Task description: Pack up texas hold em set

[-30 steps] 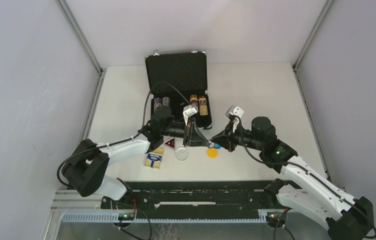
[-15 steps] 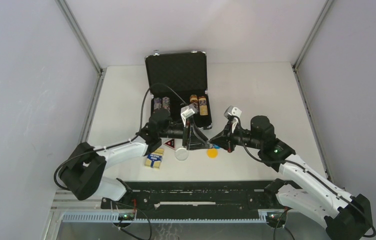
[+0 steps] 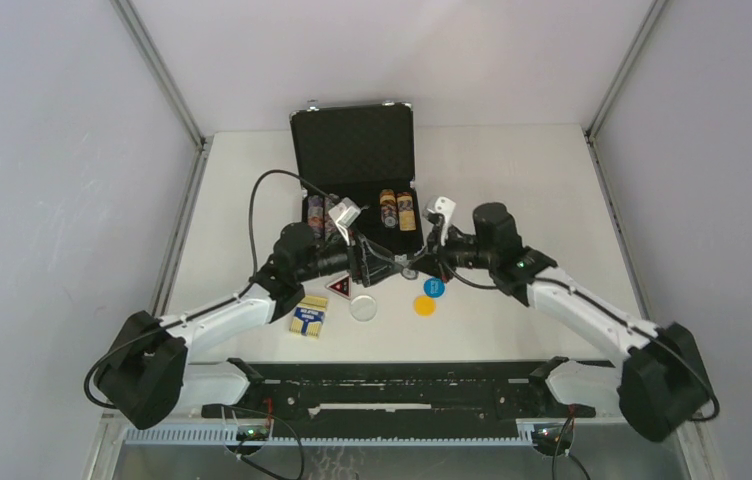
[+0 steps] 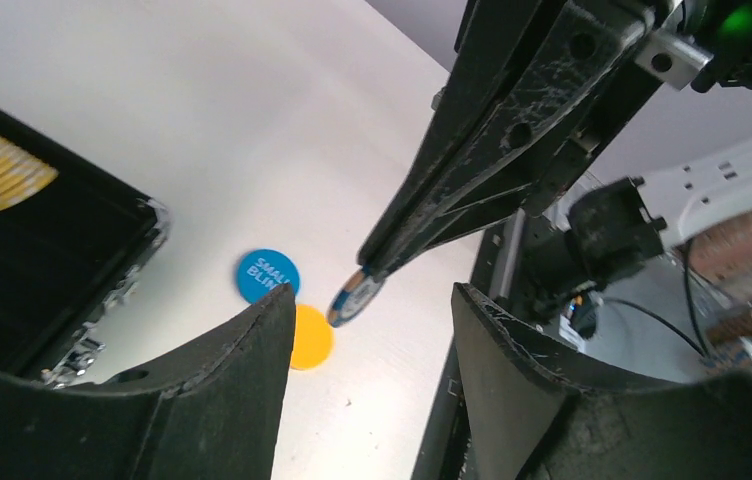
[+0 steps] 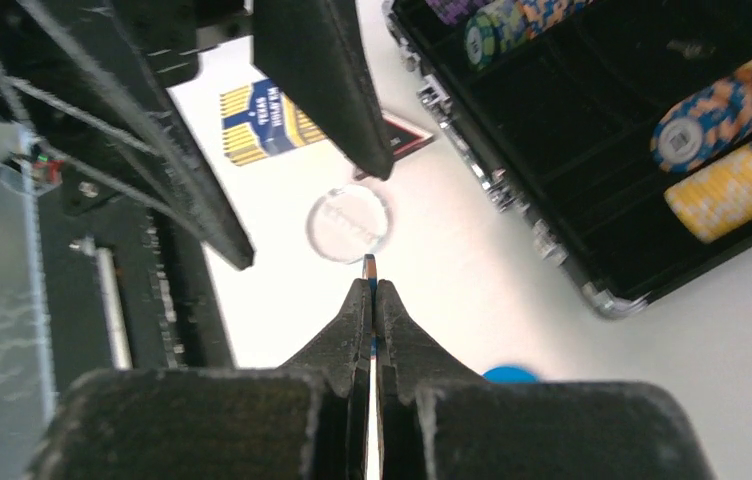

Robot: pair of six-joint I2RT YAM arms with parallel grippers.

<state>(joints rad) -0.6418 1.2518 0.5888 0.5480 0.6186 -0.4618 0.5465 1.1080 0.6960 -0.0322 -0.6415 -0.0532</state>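
The right pincer sits just in front of the prongs of the left pincer — seemingly little clearance — briefcase wall just beside.

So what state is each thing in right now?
briefcase: open, lid up.
chip stacks: in briefcase.
left gripper: open, empty.
right gripper: shut on single chip.
single chip: held edge-on.
blue disc: flat on table.
yellow disc: flat on table.
white disc: flat on table.
triangular token: on table.
card box: on table.
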